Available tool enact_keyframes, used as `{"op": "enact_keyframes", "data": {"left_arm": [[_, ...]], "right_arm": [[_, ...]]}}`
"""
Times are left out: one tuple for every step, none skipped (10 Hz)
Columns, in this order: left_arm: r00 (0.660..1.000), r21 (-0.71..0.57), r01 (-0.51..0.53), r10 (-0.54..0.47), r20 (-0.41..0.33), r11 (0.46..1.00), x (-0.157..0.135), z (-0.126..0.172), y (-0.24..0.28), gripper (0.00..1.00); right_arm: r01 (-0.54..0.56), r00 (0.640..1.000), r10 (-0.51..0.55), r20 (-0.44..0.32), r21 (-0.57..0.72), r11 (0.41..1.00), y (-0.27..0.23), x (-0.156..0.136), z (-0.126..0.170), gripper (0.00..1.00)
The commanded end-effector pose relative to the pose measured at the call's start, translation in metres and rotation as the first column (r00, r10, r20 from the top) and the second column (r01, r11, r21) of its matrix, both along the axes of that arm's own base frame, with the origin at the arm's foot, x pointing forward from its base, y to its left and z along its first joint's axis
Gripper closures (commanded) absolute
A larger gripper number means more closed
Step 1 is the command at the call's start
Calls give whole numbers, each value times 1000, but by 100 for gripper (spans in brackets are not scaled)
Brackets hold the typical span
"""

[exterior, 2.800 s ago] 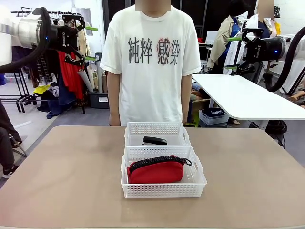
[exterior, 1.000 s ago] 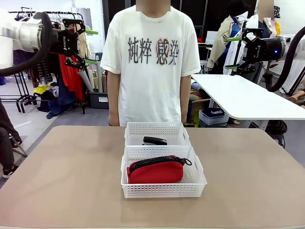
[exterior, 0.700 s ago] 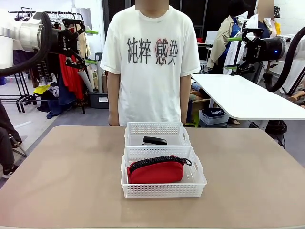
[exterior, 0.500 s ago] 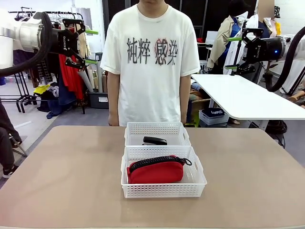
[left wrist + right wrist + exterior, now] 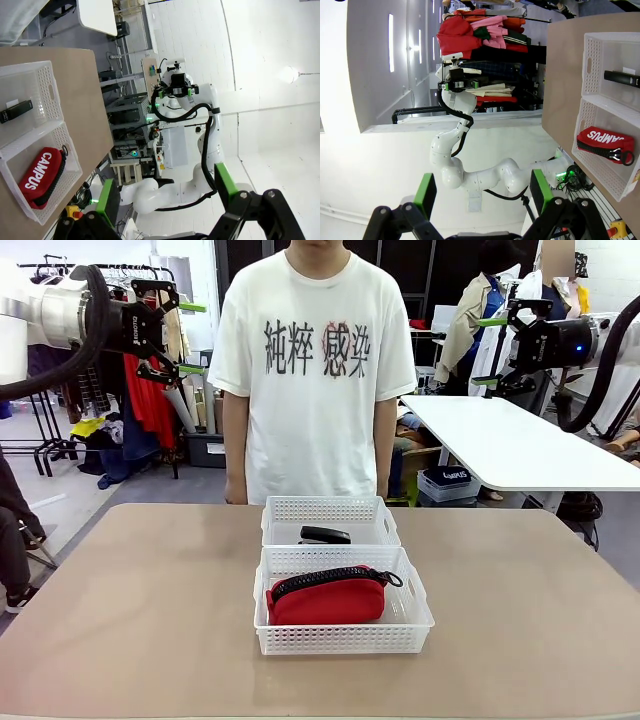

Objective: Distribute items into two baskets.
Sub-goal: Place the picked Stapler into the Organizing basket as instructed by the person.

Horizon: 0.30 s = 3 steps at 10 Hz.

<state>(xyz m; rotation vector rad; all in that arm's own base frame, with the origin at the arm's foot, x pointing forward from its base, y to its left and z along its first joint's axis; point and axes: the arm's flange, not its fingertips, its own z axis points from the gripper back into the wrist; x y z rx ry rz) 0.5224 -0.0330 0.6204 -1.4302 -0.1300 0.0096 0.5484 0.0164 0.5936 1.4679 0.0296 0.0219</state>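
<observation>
At the middle of the table (image 5: 150,620), two white baskets sit touching, one behind the other, with a person (image 5: 315,370) standing just beyond the far edge, arms down. Since a few seconds ago the only change is high on the left, where the left gripper (image 5: 190,337) has rolled slightly and settled, jaws apart and empty; over the last second nothing on the table shifts. High on the right, the right gripper (image 5: 490,350) hangs just as it did, jaws apart, also empty. The near basket (image 5: 345,635) holds the red pouch (image 5: 328,598); the far basket (image 5: 330,510) holds the black stapler (image 5: 325,535). With one item in each basket and both arms parked well clear, the sorting looks finished.
</observation>
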Motion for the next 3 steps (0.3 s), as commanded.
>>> {"op": "enact_keyframes", "data": {"left_arm": [[1000,-6,-2,2,-4,1000,-2,1,2,0],[1000,-6,-2,2,-4,1000,-2,1,2,0],[1000,-6,-2,2,-4,1000,-2,1,2,0]], "right_arm": [[6,1000,-6,5,-1,1000,1,0,3,0],[6,1000,-6,5,-1,1000,1,0,3,0],[6,1000,-6,5,-1,1000,1,0,3,0]]}}
